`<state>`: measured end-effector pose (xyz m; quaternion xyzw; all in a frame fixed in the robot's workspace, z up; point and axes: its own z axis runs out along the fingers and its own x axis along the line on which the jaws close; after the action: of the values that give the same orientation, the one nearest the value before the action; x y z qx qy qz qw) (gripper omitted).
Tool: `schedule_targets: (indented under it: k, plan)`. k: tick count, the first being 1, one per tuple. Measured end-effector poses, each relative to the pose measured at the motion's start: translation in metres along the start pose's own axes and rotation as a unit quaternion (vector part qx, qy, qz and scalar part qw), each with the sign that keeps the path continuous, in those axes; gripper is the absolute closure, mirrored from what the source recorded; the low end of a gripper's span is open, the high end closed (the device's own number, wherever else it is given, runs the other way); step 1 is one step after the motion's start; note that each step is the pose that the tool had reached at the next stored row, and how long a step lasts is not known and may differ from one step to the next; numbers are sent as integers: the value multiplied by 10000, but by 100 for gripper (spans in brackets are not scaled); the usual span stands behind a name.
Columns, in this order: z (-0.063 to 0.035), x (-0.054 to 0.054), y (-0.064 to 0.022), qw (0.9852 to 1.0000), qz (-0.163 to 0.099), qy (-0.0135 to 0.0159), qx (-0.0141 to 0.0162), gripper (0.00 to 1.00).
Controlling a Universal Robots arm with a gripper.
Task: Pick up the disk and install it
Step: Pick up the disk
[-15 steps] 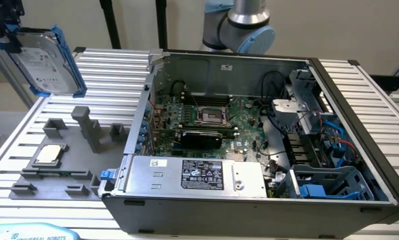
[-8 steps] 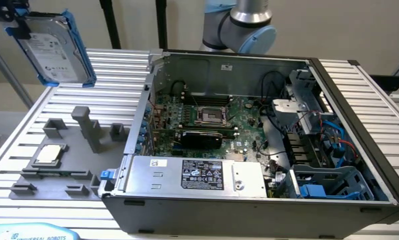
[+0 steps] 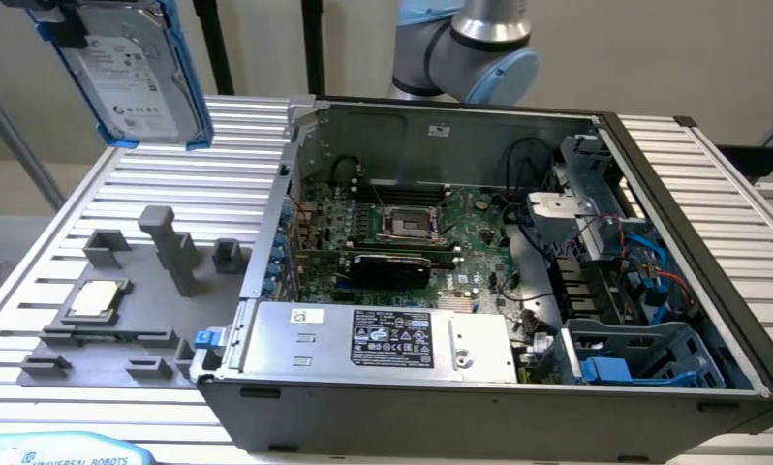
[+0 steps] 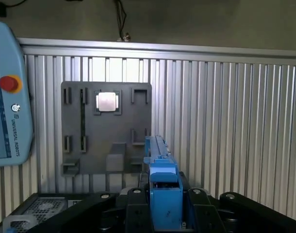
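The disk [image 3: 135,77], a silver-grey hard drive with a white label in a bright blue frame, hangs upright high above the slatted table at the exterior view's far left. My gripper [image 3: 50,12] is shut on its upper end. In the wrist view the disk [image 4: 160,165] appears edge-on as a blue strip clamped between the black fingers [image 4: 133,206] of the gripper [image 4: 165,204]. The open computer case [image 3: 490,426] lies to the exterior view's right of the disk, well below it.
Below the disk, a grey fixture plate [image 3: 147,315] with upright posts carries a small square silver chip [image 3: 96,297]. Inside the case are a motherboard [image 3: 400,232], a silver power supply [image 3: 374,339] and a blue drive bay [image 3: 633,358]. A teach pendant [image 4: 7,97] lies on the table's edge.
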<state>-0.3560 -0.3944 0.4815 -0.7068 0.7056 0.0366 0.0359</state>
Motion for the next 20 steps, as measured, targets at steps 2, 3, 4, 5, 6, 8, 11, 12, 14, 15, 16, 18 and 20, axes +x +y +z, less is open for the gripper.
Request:
schedule_targets:
  k: [2, 3, 4, 5, 6, 8, 11, 12, 14, 15, 16, 18, 20]
  plan:
    - [-45, 7, -89, 10000, 0, -10, -1, 67]
    - [-65, 11, -137, 10000, 0, -15, -1, 67]
    - [-81, 16, -182, 10000, 0, -18, -1, 67]
    - [-98, 21, -227, 10000, 0, -22, -1, 67]
    - [-114, 27, -273, 10000, 0, -25, -2, 67]
    - [-141, 42, -362, 10000, 0, -31, -2, 67]
    - [-173, 69, -497, 10000, 0, -36, -4, 67]
    - [-183, 80, -546, 10000, 0, -37, -5, 67]
    - [-199, 101, -636, 10000, 0, -39, -8, 67]
    - [-206, 113, -682, 10000, 1, -39, -10, 67]
    - [-210, 124, -727, 10000, 1, -41, -12, 67]
    - [-219, 145, -815, 10000, 2, -43, -17, 67]
    - [-227, 167, -908, 10000, 2, -44, -24, 67]
